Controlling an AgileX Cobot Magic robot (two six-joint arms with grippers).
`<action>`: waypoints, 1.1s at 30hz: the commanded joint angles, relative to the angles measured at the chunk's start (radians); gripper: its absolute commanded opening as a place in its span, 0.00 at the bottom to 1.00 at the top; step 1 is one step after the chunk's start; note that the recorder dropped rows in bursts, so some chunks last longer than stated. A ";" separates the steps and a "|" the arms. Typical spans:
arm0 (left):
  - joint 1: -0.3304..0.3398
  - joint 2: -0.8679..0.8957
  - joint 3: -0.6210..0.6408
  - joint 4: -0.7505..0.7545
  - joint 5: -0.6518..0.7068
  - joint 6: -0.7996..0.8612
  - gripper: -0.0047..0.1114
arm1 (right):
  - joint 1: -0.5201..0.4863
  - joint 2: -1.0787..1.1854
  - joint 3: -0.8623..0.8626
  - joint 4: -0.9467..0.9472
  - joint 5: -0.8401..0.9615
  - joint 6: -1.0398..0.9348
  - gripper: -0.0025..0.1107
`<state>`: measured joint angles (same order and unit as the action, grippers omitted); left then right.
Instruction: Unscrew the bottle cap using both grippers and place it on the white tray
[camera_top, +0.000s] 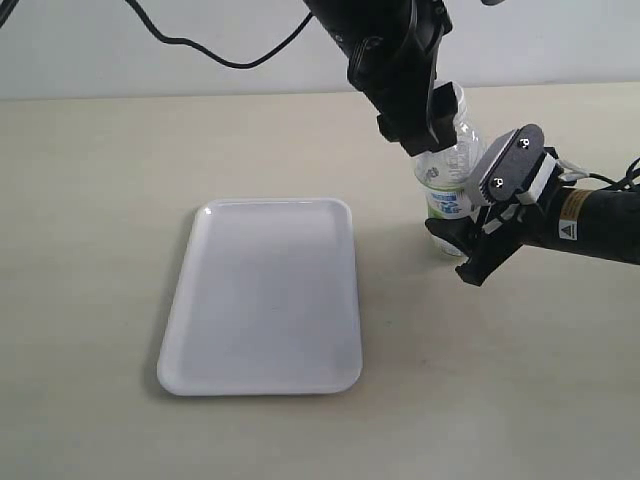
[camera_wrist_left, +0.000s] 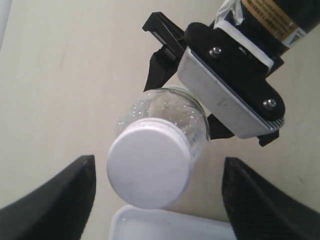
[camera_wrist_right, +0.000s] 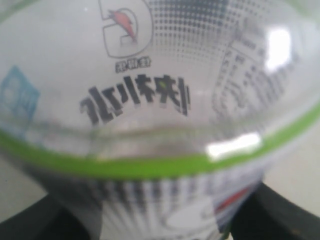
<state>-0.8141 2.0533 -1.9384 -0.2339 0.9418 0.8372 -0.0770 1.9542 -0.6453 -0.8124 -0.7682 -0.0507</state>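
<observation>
The bottle cap (camera_wrist_left: 149, 164) is on the bottle (camera_top: 445, 180), at 2 o'clock off the white tray (camera_top: 200, 340). R gripper (camera_top: 458, 252) clamps the bottle's body. L gripper (camera_wrist_left: 159, 159) is spread, fingers at cap's 3 & 9 o'clock, not touching. Cap prob. light, stiff, slick, so pinch its side wall.

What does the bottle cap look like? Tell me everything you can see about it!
The bottle cap is small, round and white. It looks like plastic and has a flat, smooth top. It sits closed on the neck of the clear bottle, which stands beside the white tray. The left gripper hangs open over it, with one black finger on each side and a gap between, so only the bottle touches the cap. In the exterior view that gripper hides the cap.
</observation>
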 joint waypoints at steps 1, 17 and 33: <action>-0.002 -0.022 -0.003 -0.008 -0.005 -0.009 0.65 | -0.005 -0.011 0.000 0.010 -0.005 0.000 0.02; -0.002 -0.022 -0.003 -0.009 -0.008 0.092 0.68 | -0.005 -0.011 0.000 0.012 0.013 0.000 0.02; -0.002 -0.030 -0.003 0.026 0.005 0.304 0.68 | -0.005 -0.011 0.000 0.021 0.014 0.000 0.02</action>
<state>-0.8141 2.0394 -1.9384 -0.2315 0.9418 1.0716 -0.0770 1.9542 -0.6453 -0.8016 -0.7645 -0.0507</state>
